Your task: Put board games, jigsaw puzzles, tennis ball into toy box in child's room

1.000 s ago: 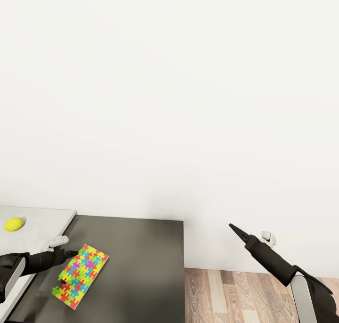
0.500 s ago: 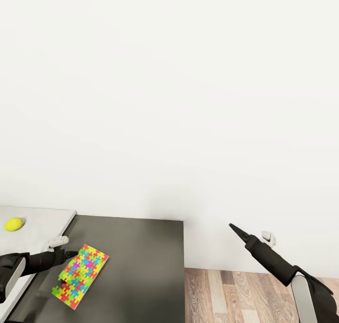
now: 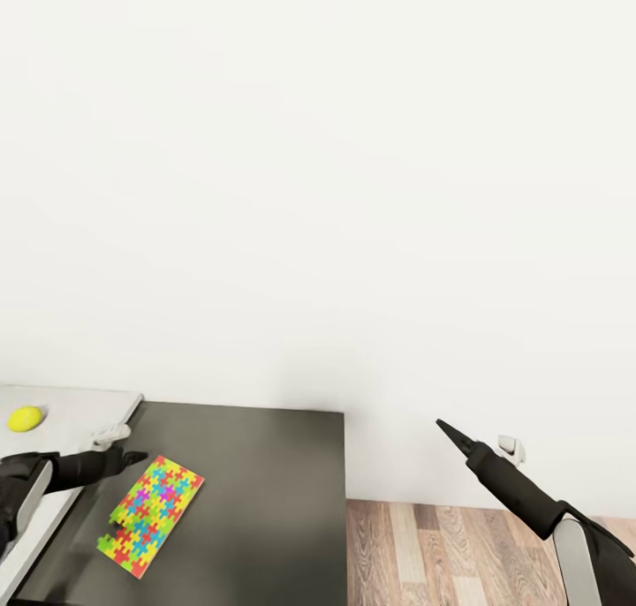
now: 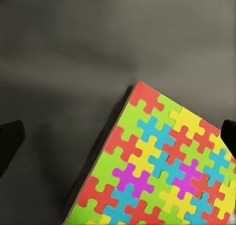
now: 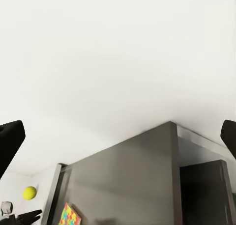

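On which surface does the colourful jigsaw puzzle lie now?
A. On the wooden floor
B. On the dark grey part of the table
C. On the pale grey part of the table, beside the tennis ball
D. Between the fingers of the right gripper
B: the jigsaw puzzle lies flat on the dark grey part of the table, while the tennis ball sits apart on the pale grey part.

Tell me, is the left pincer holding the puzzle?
No, the left pincer is open above the puzzle, which lies flat on the dark table.
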